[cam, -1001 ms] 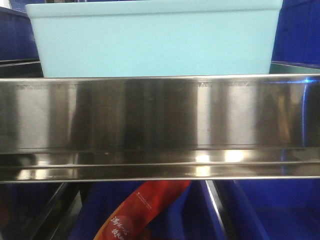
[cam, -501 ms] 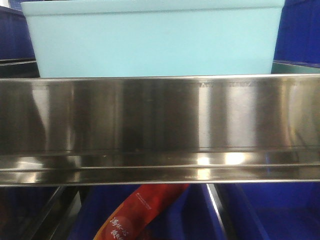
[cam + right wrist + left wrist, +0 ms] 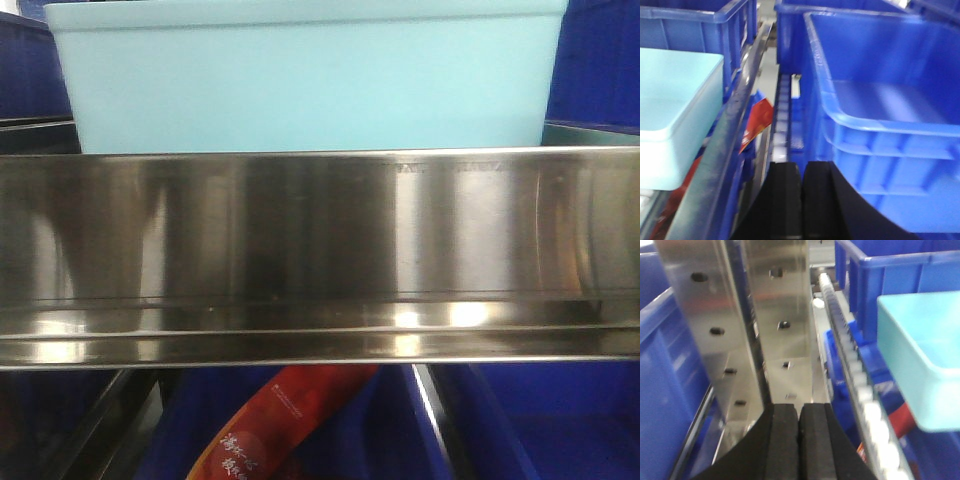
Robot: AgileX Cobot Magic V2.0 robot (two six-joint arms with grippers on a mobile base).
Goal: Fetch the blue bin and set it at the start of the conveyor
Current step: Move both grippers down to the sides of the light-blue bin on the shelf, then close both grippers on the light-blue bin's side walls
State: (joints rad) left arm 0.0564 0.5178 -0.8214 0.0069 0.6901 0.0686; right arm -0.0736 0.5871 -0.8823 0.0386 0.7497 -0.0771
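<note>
Front view: the blue bin (image 3: pixel 305 80) sits up on the shelf, right behind the steel shelf rail (image 3: pixel 320 230), which hides its bottom edge. Dark blue crates (image 3: pixel 600 60) flank it on both sides. Under the rail there's a red packet (image 3: pixel 290 420) with some print on it, too small to read, lying among more dark blue plastic.

Left wrist view: the left gripper (image 3: pixel 799 412) has its black pads pressed flat together with nothing between them. Straight ahead of it stands a perforated steel upright (image 3: pixel 715 330), and a roller track (image 3: pixel 855 370) runs away on the right. The blue bin is off to the right of that track, and the claw isn't touching it.

Right wrist view: the right gripper (image 3: pixel 802 172) is the same, closed up and empty. The blue bin is over on the left, on the far side of the shelf rail. A big ribbed crate (image 3: pixel 880 125) fills the right side, and the red packet pokes out below the rail.
</note>
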